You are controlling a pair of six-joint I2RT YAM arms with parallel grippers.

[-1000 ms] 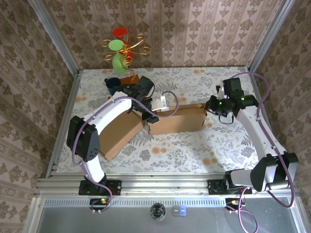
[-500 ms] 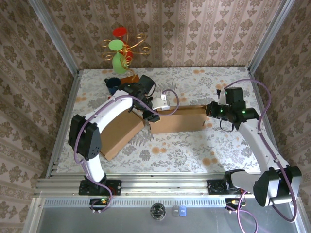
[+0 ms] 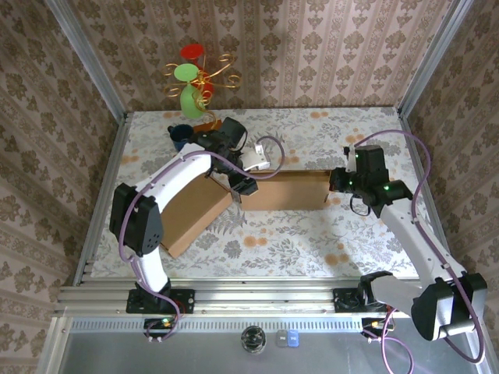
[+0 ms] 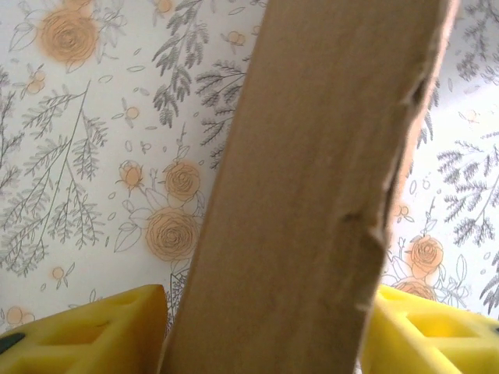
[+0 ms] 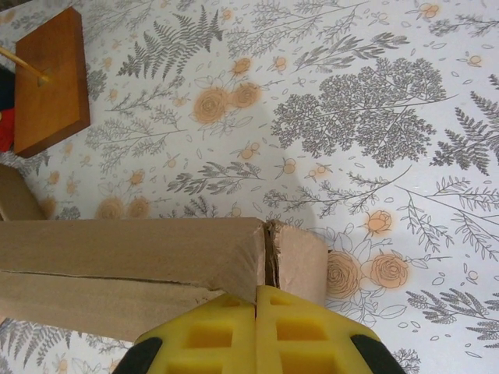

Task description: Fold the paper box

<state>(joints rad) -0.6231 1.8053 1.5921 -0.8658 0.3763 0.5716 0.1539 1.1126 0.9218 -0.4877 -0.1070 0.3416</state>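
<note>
The brown paper box [image 3: 284, 191] lies long across the middle of the table, with a wide flat panel [image 3: 195, 216] trailing off to its lower left. My left gripper [image 3: 240, 189] sits at the box's left end. In the left wrist view a cardboard flap [image 4: 312, 202] stands between the spread yellow fingers [image 4: 86, 335], reaching from one to the other. My right gripper [image 3: 335, 181] is at the box's right end. Its yellow pads [image 5: 234, 335] are pressed together against the box's end corner [image 5: 269, 257], where a split seam shows.
A wire ornament with red and green discs [image 3: 191, 74] stands on a wooden base [image 5: 51, 78] at the back left, beside a dark cup [image 3: 179, 136]. Aluminium rails and patterned walls bound the floral table [image 3: 312, 234].
The right gripper has turned in place at the box's right end. The box has turned slightly and its top now looks flatter. The left gripper has shifted a little at the left end.
</note>
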